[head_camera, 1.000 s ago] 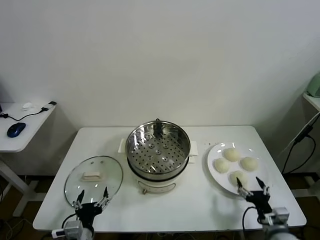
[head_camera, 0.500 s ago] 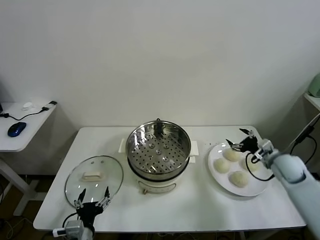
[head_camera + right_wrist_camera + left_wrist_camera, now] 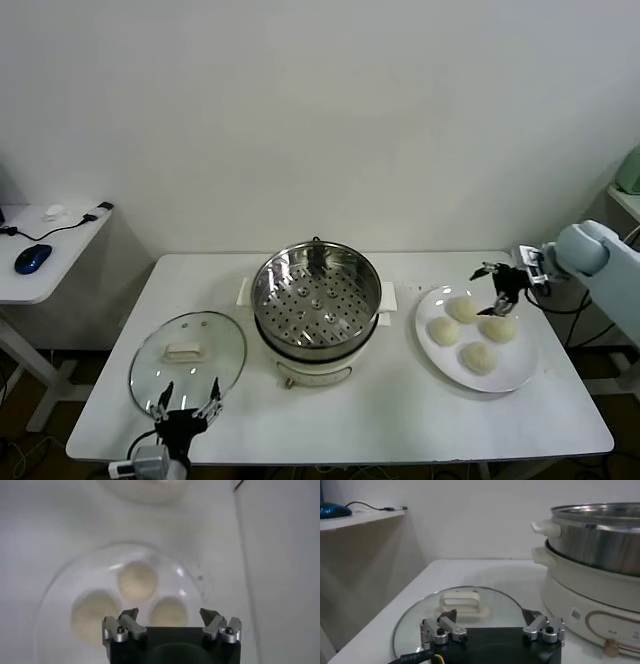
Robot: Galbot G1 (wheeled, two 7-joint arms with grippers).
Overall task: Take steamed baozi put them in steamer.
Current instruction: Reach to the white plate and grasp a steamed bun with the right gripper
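Note:
Several cream-white steamed baozi (image 3: 462, 308) lie on a white plate (image 3: 515, 364) at the table's right. My right gripper (image 3: 494, 288) hangs open just above the plate's far side, over the rear baozi and holding nothing. In the right wrist view, one baozi (image 3: 169, 611) sits between the open fingers of the right gripper (image 3: 169, 614), with one more baozi (image 3: 137, 579) beyond it and another to its left. The steamer (image 3: 315, 300), a steel pot with a perforated tray on a white base, stands mid-table with nothing in it. My left gripper (image 3: 185, 404) waits open at the table's front left.
A round glass lid (image 3: 188, 350) with a white handle lies flat, left of the steamer; the left gripper (image 3: 490, 616) sits at its near rim, with the steamer (image 3: 600, 555) beside it. A side desk (image 3: 40, 255) with a blue mouse stands far left.
The right arm has swung from the table's front edge up and back, and its open gripper is now over the plate's far side. The left arm has not moved.

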